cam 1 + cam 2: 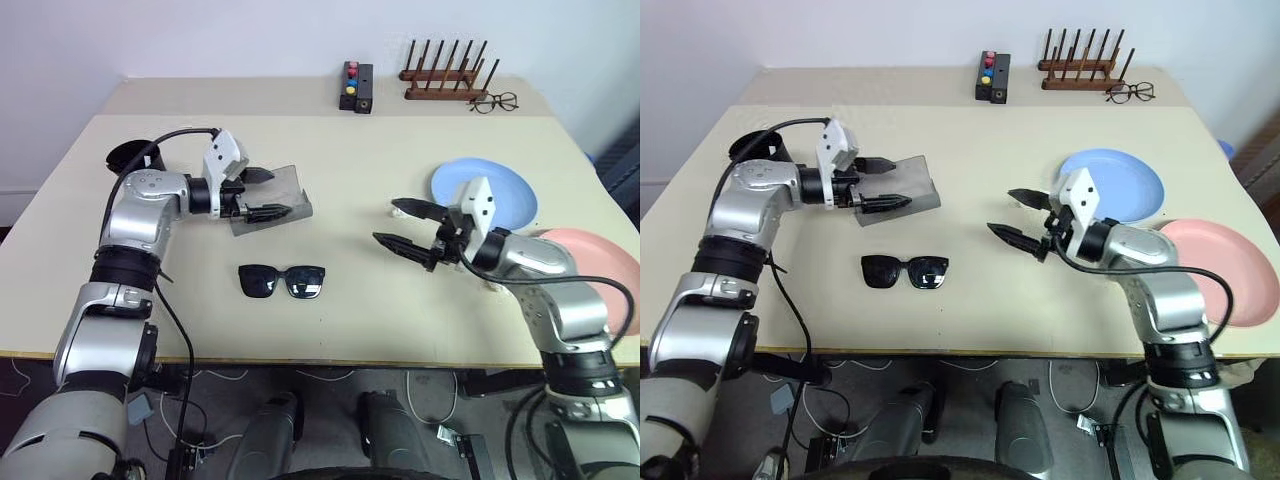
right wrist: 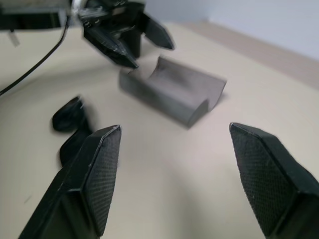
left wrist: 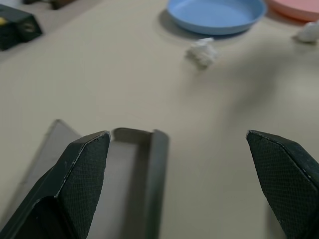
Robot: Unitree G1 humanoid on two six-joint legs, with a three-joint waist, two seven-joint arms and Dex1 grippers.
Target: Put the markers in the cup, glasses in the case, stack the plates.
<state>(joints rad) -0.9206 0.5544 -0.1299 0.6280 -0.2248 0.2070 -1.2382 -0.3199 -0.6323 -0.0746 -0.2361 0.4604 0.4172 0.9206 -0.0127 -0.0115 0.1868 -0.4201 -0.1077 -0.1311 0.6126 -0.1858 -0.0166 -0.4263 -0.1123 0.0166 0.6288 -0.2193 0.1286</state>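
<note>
Two plates sat at the right side of the beige table [image 1: 330,150]: the light blue plate [image 1: 500,185] farther back and the salmon pink plate [image 1: 600,265] nearer the front edge, side by side and not stacked. The grey glasses case [image 1: 270,200] lay open on the left half of the table, its lid folded back. The left gripper [image 1: 262,193] hovered right at the case with its two black fingers spread wide, one on either side of the case's near end, holding nothing. The black sunglasses [image 1: 282,281] lay folded on the table in front of the case, apart from it, nearer the front edge. The right gripper [image 1: 412,228] was above the table between the sunglasses and the blue plate, pointing toward the left, its fingers well apart and empty. A small crumpled white scrap [image 3: 202,52] lay on the table near the blue plate, and a second one [image 3: 309,33] lay by the pink plate. The black cup [image 1: 130,157] stood behind the left arm near the table's left edge, mostly hidden by it. At the back stood a small black box with coloured buttons [image 1: 356,88], a wooden rack of pegs [image 1: 445,75] and thin-rimmed clear spectacles [image 1: 493,102].
</note>
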